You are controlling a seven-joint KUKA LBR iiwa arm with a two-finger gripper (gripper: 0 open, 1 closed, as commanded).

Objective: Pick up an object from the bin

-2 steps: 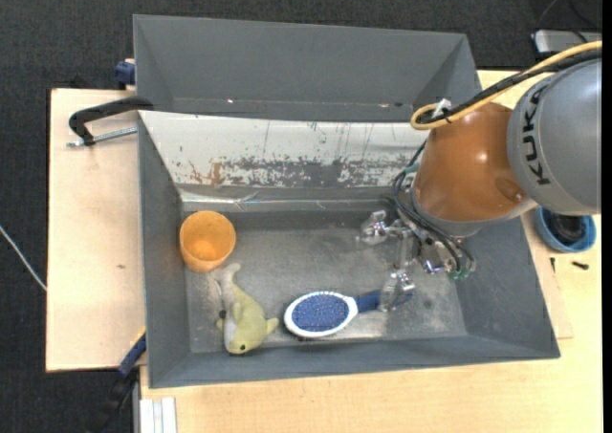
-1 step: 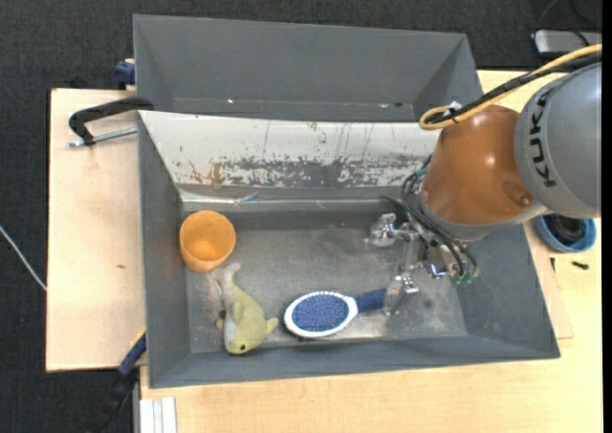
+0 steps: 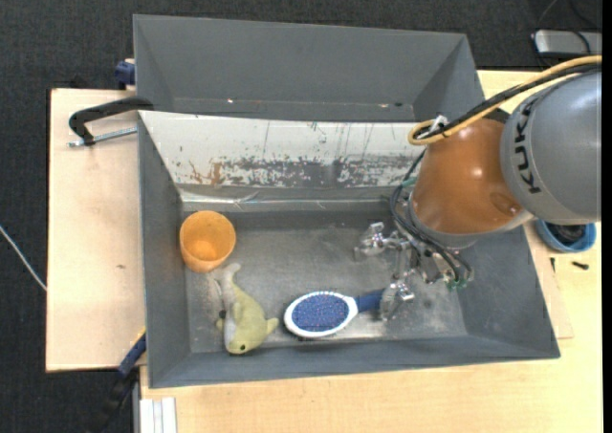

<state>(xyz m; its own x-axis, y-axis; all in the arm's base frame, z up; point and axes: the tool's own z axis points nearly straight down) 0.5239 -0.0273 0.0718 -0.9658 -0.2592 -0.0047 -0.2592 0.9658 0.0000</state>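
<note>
My gripper [image 3: 385, 269] hangs low over the right half of the bin floor, open, its two metal fingers spread apart and nothing between them. The nearer fingertip [image 3: 397, 295] is right at the blue handle end of an oval brush [image 3: 320, 313], which has a white rim and blue bristles and lies flat near the front wall. Whether the fingertip touches the handle I cannot tell. The other finger [image 3: 371, 241] points left over bare floor.
An orange cup [image 3: 207, 239] stands upright at the left of the bin. A pale yellow plush animal [image 3: 244, 321] lies in the front left corner, just left of the brush. The arm's orange cover hangs over the bin's right side.
</note>
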